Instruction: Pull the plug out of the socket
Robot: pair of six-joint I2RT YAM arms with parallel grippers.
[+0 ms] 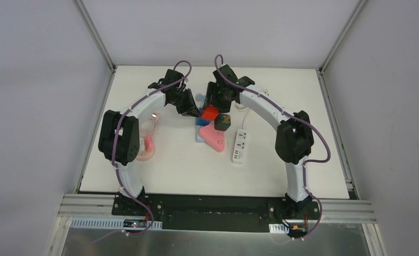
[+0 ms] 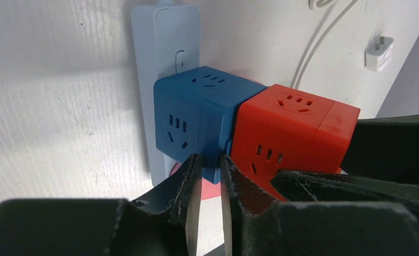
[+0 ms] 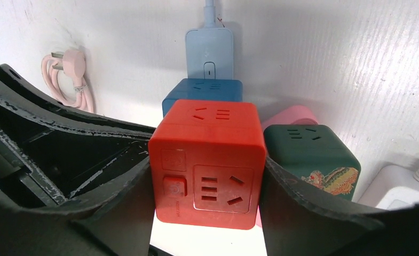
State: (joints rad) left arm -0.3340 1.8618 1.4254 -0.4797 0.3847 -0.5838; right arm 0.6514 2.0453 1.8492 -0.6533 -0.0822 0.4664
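So far, the pull looks set up but not finished. The right gripper (image 3: 207, 181) is clamped on the red cube (image 3: 207, 160), one finger flat against each side. That cube sits near the middle of the table (image 1: 170, 170), butted against the side of the blue cube (image 2: 188, 120), which stands on the light blue strip (image 2: 161, 32). In the left wrist view the red cube is tilted a little against the blue one, but the two still touch at their seam. By that view the plug has probably not come free. Its prongs are hidden, so how deep it sits cannot be told.

The left gripper (image 2: 211, 176) is almost closed, with only a thin slit between its fingers and nothing seen in it. Its tips are right at the blue cube's lower corner, perhaps to brace it, though contact cannot be confirmed.

What is left, as a judgement, is to draw the red cube straight away from the blue one until they separate, while the blue cube and strip stay put.

Counted:
- Three cubes: red, blue and a green cube (image 3: 311, 152).
- Two strips: the light blue one and a white strip (image 1: 239, 145).
- One pink block (image 1: 213, 137).
- One pink plug (image 3: 68, 58) on a coiled cord.
- One white plug (image 2: 379, 52).
- Two grippers.
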